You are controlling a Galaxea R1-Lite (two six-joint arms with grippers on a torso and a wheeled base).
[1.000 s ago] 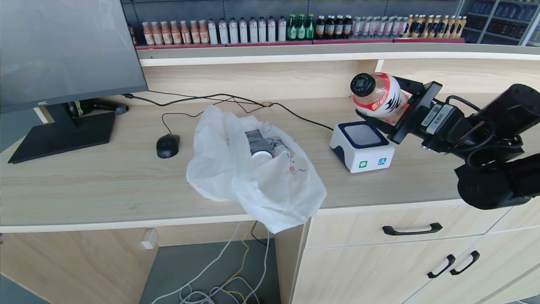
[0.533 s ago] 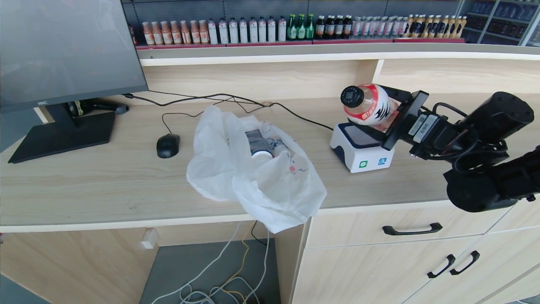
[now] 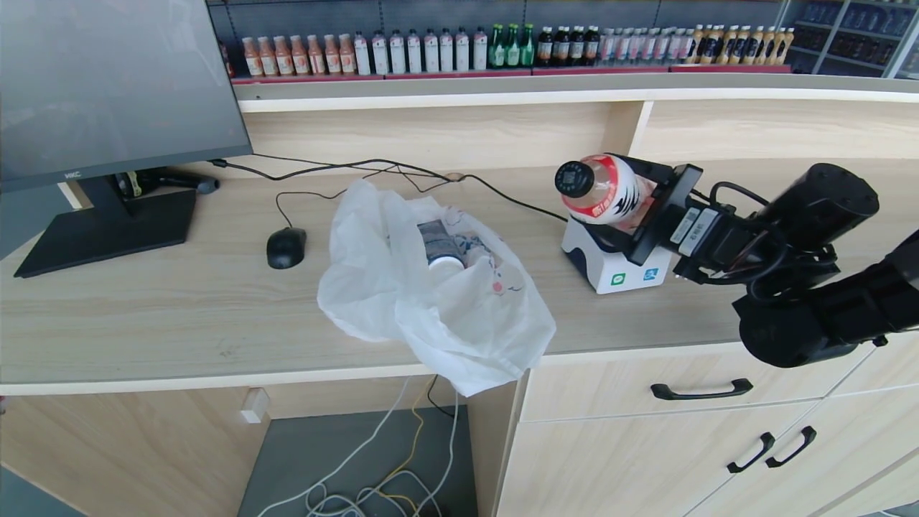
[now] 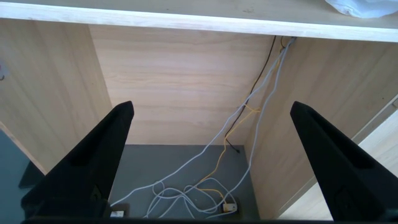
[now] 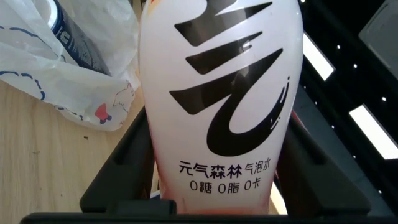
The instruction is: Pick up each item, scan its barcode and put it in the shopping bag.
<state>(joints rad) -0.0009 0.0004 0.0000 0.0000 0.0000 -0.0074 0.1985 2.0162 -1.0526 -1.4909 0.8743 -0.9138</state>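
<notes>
Head view: the right gripper [image 3: 612, 202], clamped on the bottle [image 3: 602, 188], has carried it from behind the scanner [image 3: 619, 276] to directly over the scanner, toward the bag [image 3: 431, 309], so scanning appears under way and bagging remains.

Head view overlooks counter [image 3: 143, 309]; right wrist close, sharing bag [image 3: 431, 301].

Right gripper [image 3: 610, 205] clamped sideways on a bottle [image 3: 599, 187], arm extended forward; left gripper [image 4: 211, 162] spread wide.
</notes>
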